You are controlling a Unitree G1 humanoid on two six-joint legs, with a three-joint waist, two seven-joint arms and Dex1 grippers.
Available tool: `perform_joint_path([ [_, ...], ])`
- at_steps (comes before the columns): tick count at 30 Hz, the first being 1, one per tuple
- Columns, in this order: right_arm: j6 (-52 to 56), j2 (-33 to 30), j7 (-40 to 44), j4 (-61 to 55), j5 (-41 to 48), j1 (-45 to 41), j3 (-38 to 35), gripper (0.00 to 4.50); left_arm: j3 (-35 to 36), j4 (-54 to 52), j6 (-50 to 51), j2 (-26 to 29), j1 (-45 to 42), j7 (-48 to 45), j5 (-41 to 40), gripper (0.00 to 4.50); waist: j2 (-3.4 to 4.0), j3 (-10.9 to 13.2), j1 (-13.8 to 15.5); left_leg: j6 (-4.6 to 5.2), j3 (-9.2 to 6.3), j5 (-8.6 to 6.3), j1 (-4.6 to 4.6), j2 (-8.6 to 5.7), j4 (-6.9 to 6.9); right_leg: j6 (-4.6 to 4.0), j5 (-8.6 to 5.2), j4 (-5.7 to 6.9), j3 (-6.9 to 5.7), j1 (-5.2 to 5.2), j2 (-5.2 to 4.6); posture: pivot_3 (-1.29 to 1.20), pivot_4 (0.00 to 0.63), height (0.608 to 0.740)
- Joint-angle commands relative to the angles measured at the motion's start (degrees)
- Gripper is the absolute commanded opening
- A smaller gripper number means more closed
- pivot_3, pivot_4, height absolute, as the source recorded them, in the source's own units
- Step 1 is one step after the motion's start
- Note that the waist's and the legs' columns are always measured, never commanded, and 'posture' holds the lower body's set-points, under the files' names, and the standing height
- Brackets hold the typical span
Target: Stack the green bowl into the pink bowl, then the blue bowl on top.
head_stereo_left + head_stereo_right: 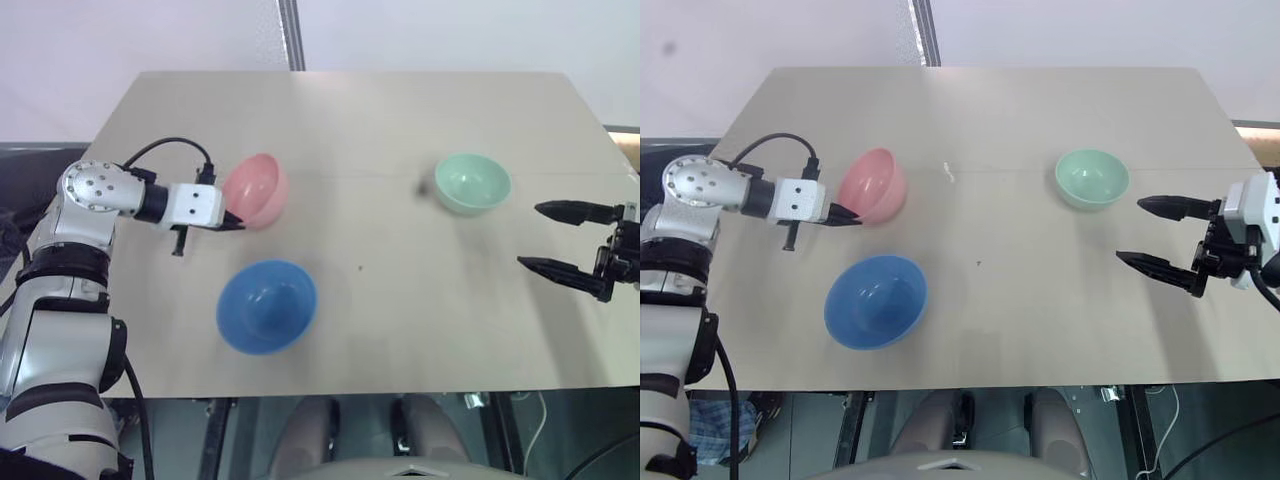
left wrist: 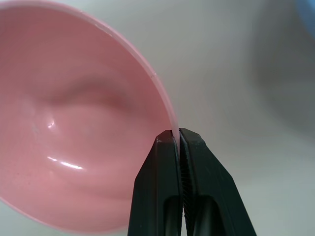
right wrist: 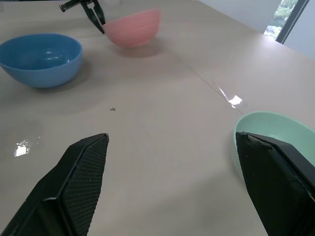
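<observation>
The left gripper has its jaws clamped on the rim of the pink bowl, which sits tilted toward the bench's left edge. The right gripper, jaws wide apart, hovers near the right edge just beside the green bowl. The blue bowl sits near the front edge, left of centre. Judging by this, stacking hasn't begun; the pink bowl is being positioned, and next the green one needs grasping. No writing is legible.

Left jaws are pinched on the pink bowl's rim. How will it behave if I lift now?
The pink bowl already sits tilted, so it probably swings from that single rim pinch. Its thin, glossy plastic wall looks light but slippery, so it may slide from the left gripper.
</observation>
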Motion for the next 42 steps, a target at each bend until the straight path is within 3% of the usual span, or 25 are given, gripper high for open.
perform_joint_path([
  [1, -0.91, -0.70, -0.03, -0.30, -0.04, -1.04, -0.90, 4.50, 0.33, -1.12, -5.24, -2.15, -6.25, -0.98, -1.42, 0.06, -0.03, 0.01, 0.08, 0.00, 0.00, 0.00, 0.00, 0.00, 0.01, 0.00, 0.00, 0.00, 0.01, 0.00, 0.01, 0.00, 0.150, 0.740],
  [8, -1.26, -0.23, -0.40, -0.22, -0.29, -1.44, -0.47, 4.50, -4.07, 2.12, -16.40, -10.88, -12.71, -6.90, -4.09, 0.06, -0.04, 0.02, -0.63, -0.01, 0.08, 0.01, 0.00, 0.01, 0.02, 0.02, 0.01, -0.02, 0.10, -0.01, 0.04, 0.00, 0.150, 0.740],
  [18, -1.56, 0.04, -1.37, -1.23, -0.23, -0.30, -1.32, 4.50, -19.64, -1.88, -20.67, -12.83, -16.71, -7.47, -11.79, 0.06, -0.07, 0.03, -0.32, -0.02, 0.06, 0.01, -0.03, 0.03, 0.04, 0.02, 0.01, 0.01, 0.12, -0.04, 0.09, 0.00, 0.150, 0.740],
  [21, -1.44, 0.30, -1.77, -2.01, 0.08, 0.84, -2.27, 4.50, -21.29, -6.41, -19.31, -13.10, -17.22, -7.47, -15.89, 0.06, -0.07, 0.04, -0.29, -0.02, 0.06, 0.01, -0.03, 0.02, 0.04, 0.02, 0.01, 0.00, 0.12, -0.04, 0.08, 0.00, 0.150, 0.740],
  [31, -1.49, 0.35, -2.58, -2.62, 0.16, 1.73, -2.68, 4.50, -30.36, -23.99, -14.42, -5.71, -12.50, -7.47, -27.89, 0.06, -0.07, 0.04, -0.38, -0.03, 0.04, 0.02, 0.02, 0.07, 0.05, 0.02, 0.01, 0.04, 0.34, -0.01, 0.11, 0.00, 0.150, 0.740],
  [38, -1.68, 0.10, -2.34, -1.96, -0.04, 0.92, -1.98, 4.50, -34.51, -28.56, -13.06, 0.72, -8.98, -7.47, -27.60, 0.06, -0.06, 0.04, -0.34, -0.03, 0.05, 0.02, 0.02, 0.06, 0.08, 0.02, 0.01, 0.03, 0.29, -0.01, 0.13, 0.00, 0.150, 0.740],
  [42, -1.74, 0.06, -2.17, -1.70, -0.07, 0.68, -1.78, 4.50, -35.07, -26.26, -15.37, 1.35, -7.47, -7.47, -24.44, 0.06, -0.06, 0.04, -0.21, -0.03, 0.06, 0.02, 0.03, 0.06, 0.08, 0.02, 0.01, 0.04, 0.19, 0.00, 0.14, 0.00, 0.150, 0.740],
])
